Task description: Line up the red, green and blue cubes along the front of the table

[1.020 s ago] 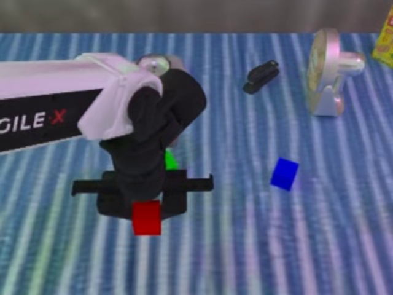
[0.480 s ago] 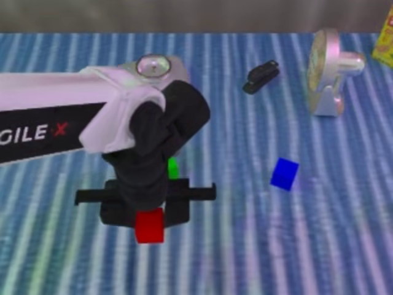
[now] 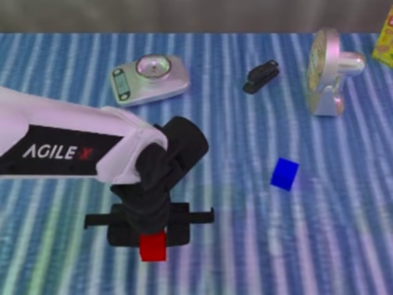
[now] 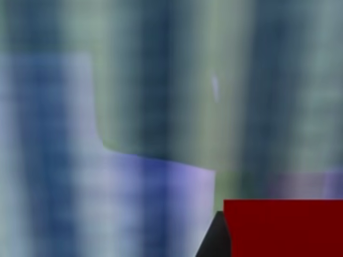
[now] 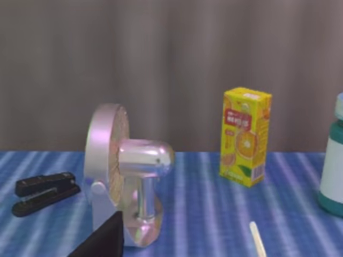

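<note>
My left gripper (image 3: 153, 243) is shut on the red cube (image 3: 152, 247), left of centre and near the table's (image 3: 258, 246) front edge. The left wrist view shows the red cube (image 4: 284, 227) against a dark fingertip (image 4: 217, 241), with the striped table close behind. The blue cube (image 3: 284, 174) lies alone right of centre, well apart from the gripper. My left arm hides the green cube. My right arm is outside the top view; only a dark part of the right gripper (image 5: 104, 240) shows in its wrist view.
A silver scale (image 3: 149, 78) sits at the back left and a black stapler (image 3: 260, 76) behind the centre. A silver fan (image 3: 328, 72) and a yellow juice box (image 3: 385, 43) stand at the back right. A bottle (image 5: 333, 160) stands near the juice box (image 5: 245, 136).
My left arm has carried the red cube toward the front of the table, uncovering the scale. The green cube, partly seen before, is now hidden under the arm. The blue cube has not moved.
</note>
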